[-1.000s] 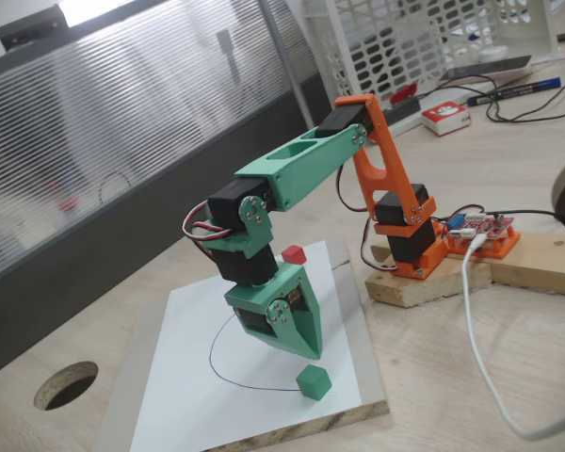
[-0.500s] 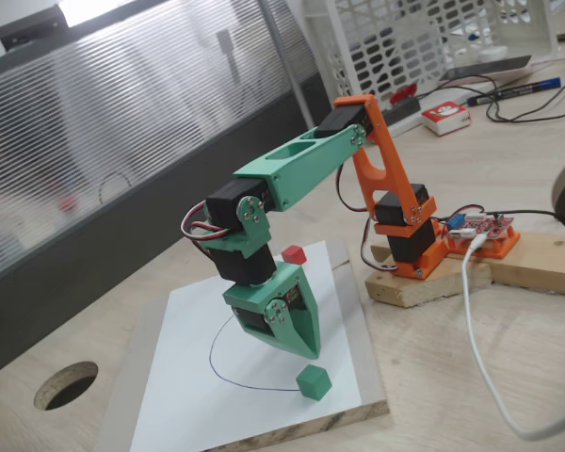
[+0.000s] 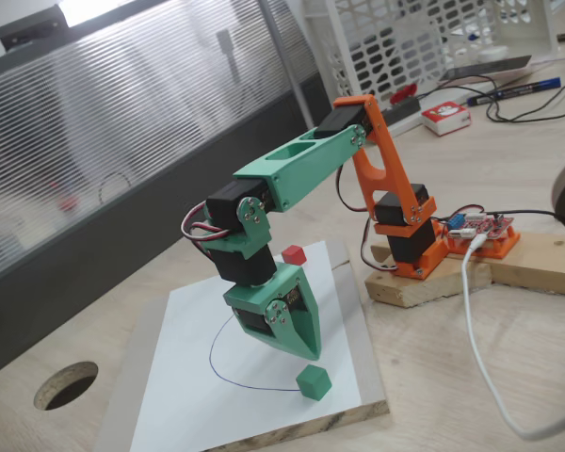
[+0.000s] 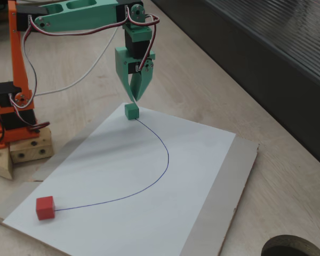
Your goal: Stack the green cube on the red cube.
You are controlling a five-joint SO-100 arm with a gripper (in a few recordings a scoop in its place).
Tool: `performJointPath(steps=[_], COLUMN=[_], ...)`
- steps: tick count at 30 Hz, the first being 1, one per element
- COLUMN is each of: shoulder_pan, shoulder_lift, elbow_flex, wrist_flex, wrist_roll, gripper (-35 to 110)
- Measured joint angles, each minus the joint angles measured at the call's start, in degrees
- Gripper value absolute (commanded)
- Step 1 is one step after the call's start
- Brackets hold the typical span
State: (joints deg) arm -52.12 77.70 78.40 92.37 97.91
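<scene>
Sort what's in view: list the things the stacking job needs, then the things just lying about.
Needed for the job:
- small matte teal-green cube
- small plain red cube
- green plastic tool, just above the green cube

Lying about:
- white plastic lattice basket
- red-and-white box
- blue marker pen
- white cable
- round hole in the tabletop

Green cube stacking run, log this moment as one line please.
phase: approach | gripper: above green cube, not gripping | green cube: on paper | red cube: far end of drawn line, bare | stack: not done
</scene>
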Motion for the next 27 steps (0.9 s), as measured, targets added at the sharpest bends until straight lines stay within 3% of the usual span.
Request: performJointPath(steps=[9,14,27], shoulder_pan=[-0.09,-0.09,-0.09], shoulder_lift=[-0.18,-0.18,-0.18], elbow_flex=[0.18,0.00,0.00], wrist_flex=[1.23,6.59,7.21], wrist_roll=[0.00,0.00,0.00], gripper=[21,26,34])
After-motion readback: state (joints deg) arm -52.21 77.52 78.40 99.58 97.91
